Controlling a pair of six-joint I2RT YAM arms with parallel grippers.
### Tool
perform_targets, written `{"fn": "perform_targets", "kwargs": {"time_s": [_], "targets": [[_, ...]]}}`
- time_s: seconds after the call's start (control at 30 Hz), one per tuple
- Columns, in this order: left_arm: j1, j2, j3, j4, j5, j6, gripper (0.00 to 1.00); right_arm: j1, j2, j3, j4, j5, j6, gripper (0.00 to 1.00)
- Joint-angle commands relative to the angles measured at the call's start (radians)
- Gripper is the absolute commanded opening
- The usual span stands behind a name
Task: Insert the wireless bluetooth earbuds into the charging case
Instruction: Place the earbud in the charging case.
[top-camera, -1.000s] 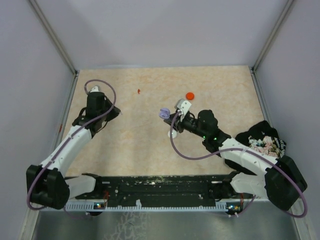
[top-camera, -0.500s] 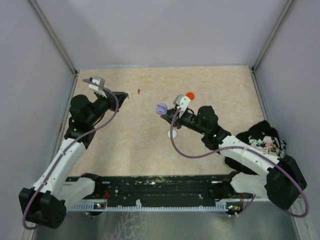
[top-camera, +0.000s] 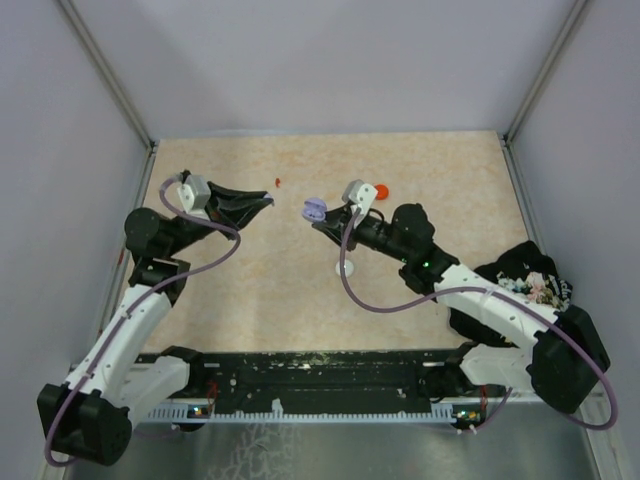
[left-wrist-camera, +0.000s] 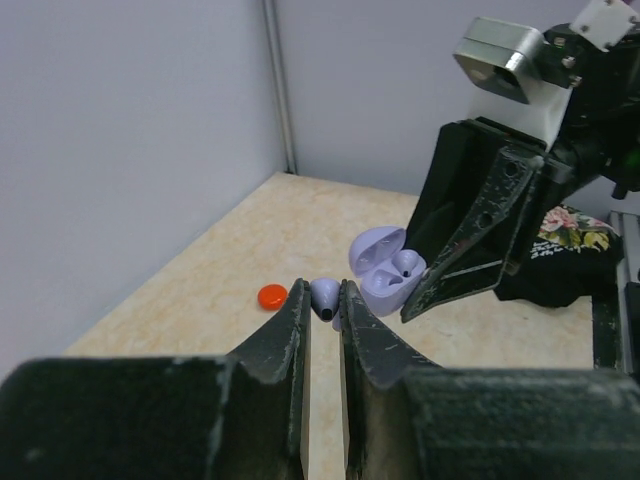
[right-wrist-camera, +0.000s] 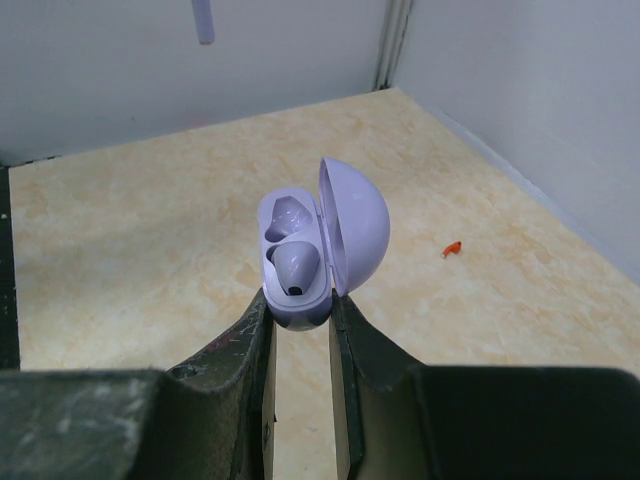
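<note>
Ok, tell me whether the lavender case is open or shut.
Open: the lavender case, held in the right gripper, has its domed lid swung back, exposing the wells inside.

readable text: none | labels: none | brands: none | numbers, signs: none

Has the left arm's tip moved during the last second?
Yes. The left gripper has swung right, toward the middle of the table. In the top view it now sits just below the tiny red bit, which stayed put.
</note>
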Motion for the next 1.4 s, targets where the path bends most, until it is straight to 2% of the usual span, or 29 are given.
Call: {"fn": "perform_targets", "kwargs": {"time_s": [0.0,0.3,0.57,0.77,0.97,1.37], "targets": [[-0.002,-0.001,-0.016,0.198,0.136,-0.065,0.00,0.011,0.010,0.092,0.065,-0.041,0.014,0.00],[-0.033,0.042,-0.064,0.481,0.140,-0.237,0.00,0.031,0.029,0.134,0.104,-0.091,0.026,0.00],[-0.096,0.083,-0.049,0.513,0.136,-0.242,0.00,0.042,0.033,0.141,0.118,-0.123,0.030,0.00],[-0.130,0.090,-0.040,0.442,0.132,-0.182,0.00,0.044,0.030,0.143,0.115,-0.132,0.028,0.00],[-0.151,0.070,-0.008,0.278,0.104,-0.048,0.00,0.044,0.031,0.149,0.111,-0.149,0.027,0.00],[-0.171,0.061,-0.001,0.194,0.069,0.026,0.00,0.045,0.029,0.148,0.102,-0.159,0.026,0.00]]}}
